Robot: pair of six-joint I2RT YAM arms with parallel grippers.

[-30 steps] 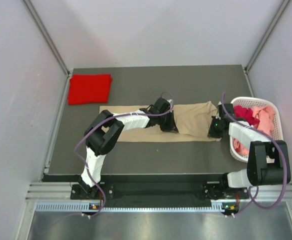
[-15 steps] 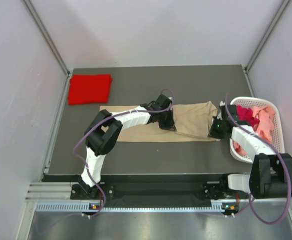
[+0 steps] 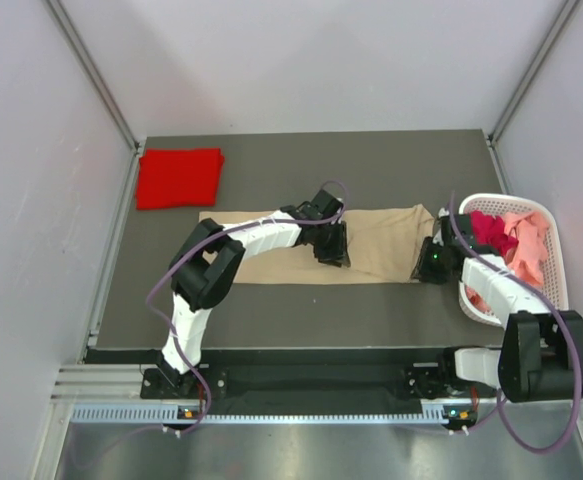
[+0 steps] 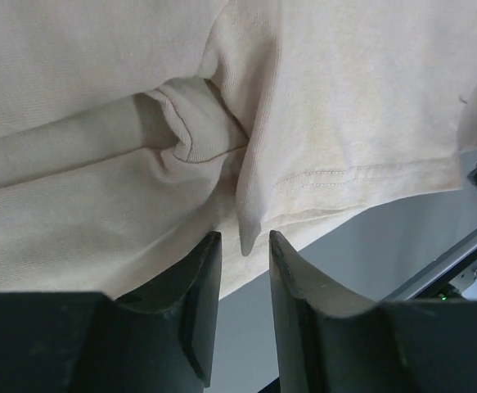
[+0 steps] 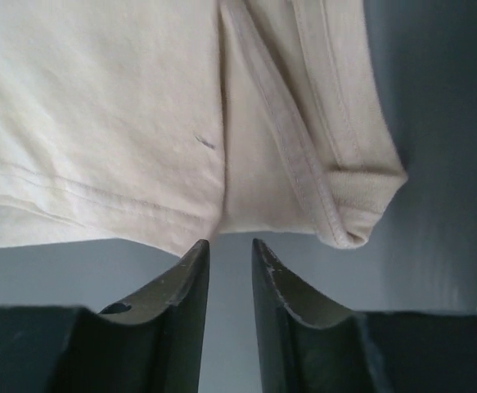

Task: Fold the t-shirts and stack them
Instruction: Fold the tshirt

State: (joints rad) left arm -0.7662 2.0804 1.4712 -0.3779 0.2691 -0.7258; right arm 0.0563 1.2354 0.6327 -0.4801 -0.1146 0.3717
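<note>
**Q:** Item one, the shirt in work?
**A:** Tan t-shirt (image 3: pixel 386 250), one. It lies flat in a long band across the middle of the table (image 3: pixel 301 310).

**Q:** Your arms?
**A:** Two. My left arm (image 3: pixel 261 238) bends across to the right. My left claw (image 4: pixel 244 246) is tipped down over the band's middle, fingers a little apart, nothing clamped. My right claw (image 5: pixel 230 246) is low at the band's right end by a stitched edge. Its fingers are narrowly apart, with bare table between them.

**Q:** Other shirts?
**A:** Red t-shirt (image 3: pixel 179 177), one, folded square, far left corner. Pink cloth (image 3: pixel 526 235) and dark red cloth (image 3: pixel 489 228) are heaped together; how many pieces I cannot tell.

**Q:** Container and room?
**A:** White slotted basket (image 3: pixel 506 198), one, at the right edge, holding that heap. The table is dark grey. Pale walls (image 3: pixel 321 60) on three sides, metal rail (image 3: pixel 301 412) along the near edge.
</note>
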